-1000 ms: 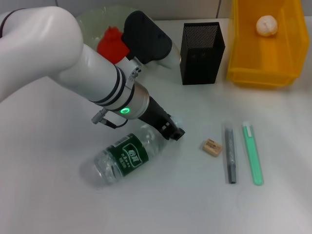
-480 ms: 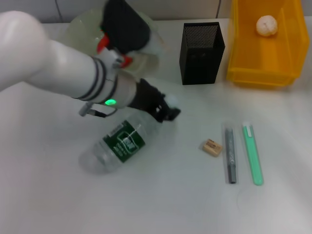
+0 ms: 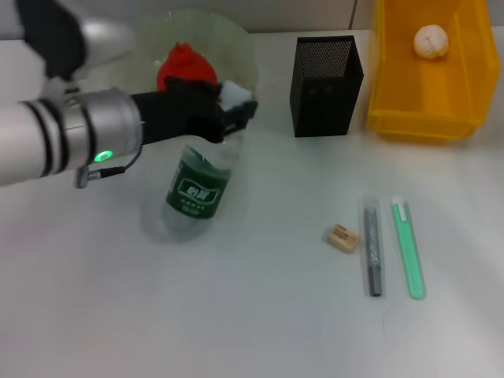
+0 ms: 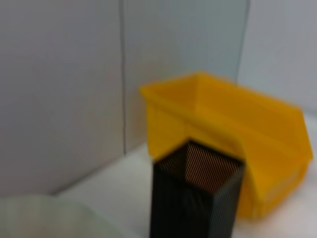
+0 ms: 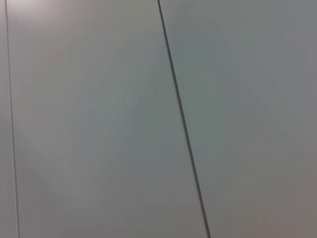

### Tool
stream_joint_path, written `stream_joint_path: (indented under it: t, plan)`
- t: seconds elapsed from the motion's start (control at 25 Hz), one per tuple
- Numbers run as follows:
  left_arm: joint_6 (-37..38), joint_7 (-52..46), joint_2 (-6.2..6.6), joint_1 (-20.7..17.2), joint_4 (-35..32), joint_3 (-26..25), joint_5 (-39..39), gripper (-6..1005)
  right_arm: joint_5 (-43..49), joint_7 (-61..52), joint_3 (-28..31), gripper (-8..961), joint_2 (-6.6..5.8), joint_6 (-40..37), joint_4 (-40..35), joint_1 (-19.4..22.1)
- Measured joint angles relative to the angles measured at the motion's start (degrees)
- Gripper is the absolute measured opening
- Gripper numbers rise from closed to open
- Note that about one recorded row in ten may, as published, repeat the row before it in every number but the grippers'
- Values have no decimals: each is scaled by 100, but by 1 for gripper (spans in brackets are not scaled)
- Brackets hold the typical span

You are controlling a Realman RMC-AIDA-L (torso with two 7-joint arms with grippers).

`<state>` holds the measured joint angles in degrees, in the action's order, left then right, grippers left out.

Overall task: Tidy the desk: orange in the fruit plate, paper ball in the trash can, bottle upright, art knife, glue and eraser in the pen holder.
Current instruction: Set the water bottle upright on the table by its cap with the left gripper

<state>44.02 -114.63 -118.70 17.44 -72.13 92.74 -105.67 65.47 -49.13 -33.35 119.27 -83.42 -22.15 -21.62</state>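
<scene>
Clear plastic bottle (image 3: 193,185) stands tilted, its neck clamped in the left gripper (image 3: 228,118) above.

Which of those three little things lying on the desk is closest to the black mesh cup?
The eraser, the small tan block. It lies beside the grey stick, and the green stick lies farthest from the pen holder.

The black mesh pen holder (image 4: 197,196) stands upright on the desk (image 4: 111,181) touching or just before the yellow trash can (image 4: 233,129), with the fruit plate (image 4: 49,218) rim near it.
</scene>
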Motion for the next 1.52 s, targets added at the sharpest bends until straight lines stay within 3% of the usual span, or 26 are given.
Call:
stream_joint_path:
  t: [0.24,0.64,1.52]
  plan:
    - [84,1945,7,-382,826,-504,2326,448,0,1,-12,651,0,9,62,-58]
    - [873,4163,7,-428,1795,-704,4153,447,11,14,-15,651,-16,32,70,-110]
    - [1280,5608,-5,-425,2492,-933,4731,444,43,32,-14,651,-12,8,71,-46]
